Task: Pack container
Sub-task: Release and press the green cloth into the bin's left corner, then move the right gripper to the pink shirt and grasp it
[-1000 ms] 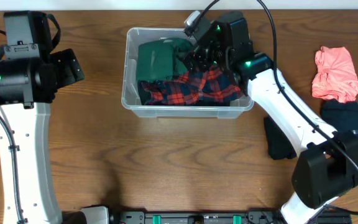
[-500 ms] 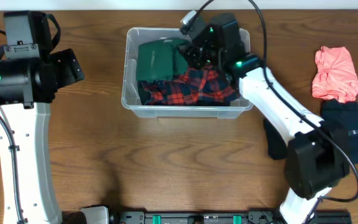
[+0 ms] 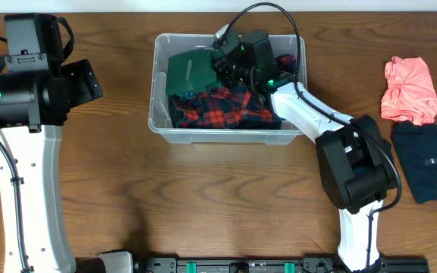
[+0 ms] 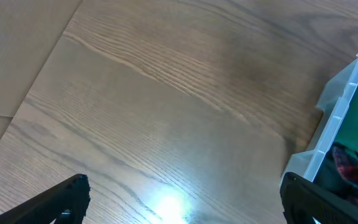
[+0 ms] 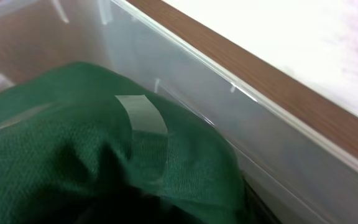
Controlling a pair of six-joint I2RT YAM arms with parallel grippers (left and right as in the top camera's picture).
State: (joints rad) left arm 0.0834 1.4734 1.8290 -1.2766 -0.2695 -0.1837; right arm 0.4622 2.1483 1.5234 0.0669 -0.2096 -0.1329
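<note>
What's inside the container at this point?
A green garment at the back left and a red plaid garment in front. The right gripper reaches in over the green one. The floor of the container is hidden under the clothes.

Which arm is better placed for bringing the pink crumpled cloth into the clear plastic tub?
Right. The pink crumpled cloth lies near the right arm; the left arm stands beyond the clear plastic tub.

A: Any way into the container (image 3: 156,121)?
B: Hardly: a green garment (image 3: 190,72) and a plaid garment (image 3: 230,106) fill it, and the right gripper (image 3: 230,62) hangs over its far side
A: And around it?
B: Open table (image 3: 203,205) in front; a pink cloth (image 3: 410,89) and a dark cloth (image 3: 425,161), 2 obstacles, lie far right; the left arm (image 3: 29,98) stands at left
</note>
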